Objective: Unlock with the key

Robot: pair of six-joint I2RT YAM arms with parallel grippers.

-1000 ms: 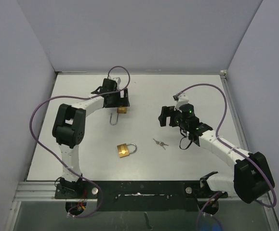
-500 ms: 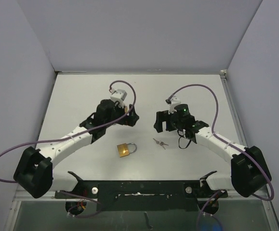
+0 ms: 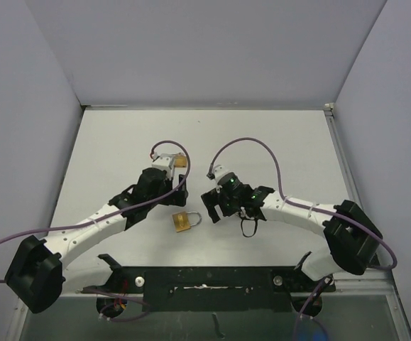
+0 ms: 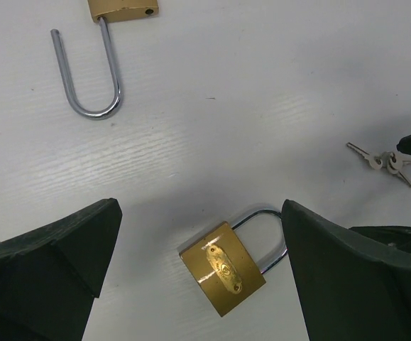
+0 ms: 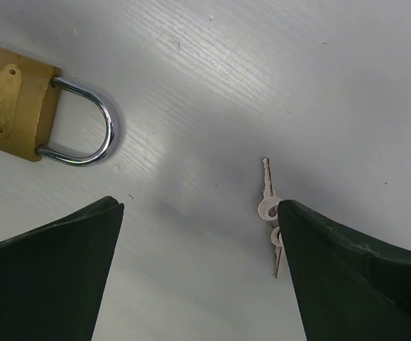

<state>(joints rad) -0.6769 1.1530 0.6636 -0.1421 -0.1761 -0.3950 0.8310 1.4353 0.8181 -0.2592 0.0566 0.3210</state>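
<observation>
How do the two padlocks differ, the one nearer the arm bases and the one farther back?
The near padlock has its shackle shut, both legs in the body; the far padlock is open, one leg free. The near padlock's shackle is short and rounded; the far padlock's is long and narrow. Both have brass-coloured bodies and silver shackles.

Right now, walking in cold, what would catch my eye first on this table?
Two black grippers, left and right, hang open over a white table. Below them lies a shut brass padlock, with three small keys close to one finger of the right gripper. Farther back, a second padlock lies with its long shackle open.
</observation>
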